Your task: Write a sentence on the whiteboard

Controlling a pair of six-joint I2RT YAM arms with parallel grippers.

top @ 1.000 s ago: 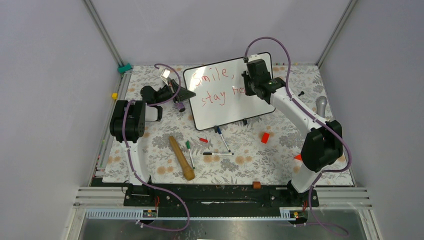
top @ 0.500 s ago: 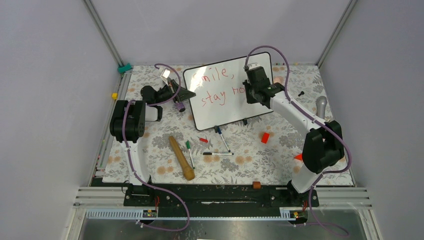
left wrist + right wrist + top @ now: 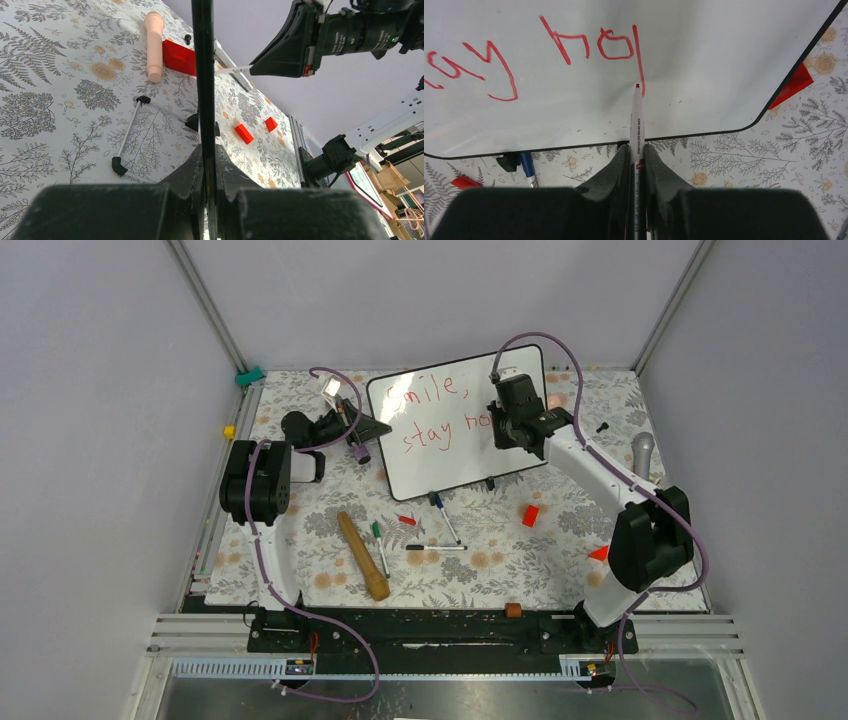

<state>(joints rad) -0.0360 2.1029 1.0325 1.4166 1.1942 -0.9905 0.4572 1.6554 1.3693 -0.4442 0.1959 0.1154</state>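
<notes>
Top view first: one whiteboard (image 3: pixel 450 465) stands tilted at the back of the worktop (image 3: pixel 480 565), with two red lines of the sentence (image 3: pixel 430 435) showing, "Smile," above "stay ho". My left claw (image 3: pixel 372 426) is clamped on the board's left edge. My right claw (image 3: pixel 508 428) is over its right half. Three loose markers lie in front: green (image 3: pixel 378 538), blue (image 3: pixel 446 518) and black (image 3: pixel 435 547).

Left wrist: the board's black frame runs straight up between my closed fingers (image 3: pixel 192 165). Two small red blocks (image 3: pixel 244 133) lie beyond.

Right wrist: that claw is pinched tight on one red marker (image 3: pixel 637 120), its tip at the foot of a single vertical stroke just after "ho".
</notes>
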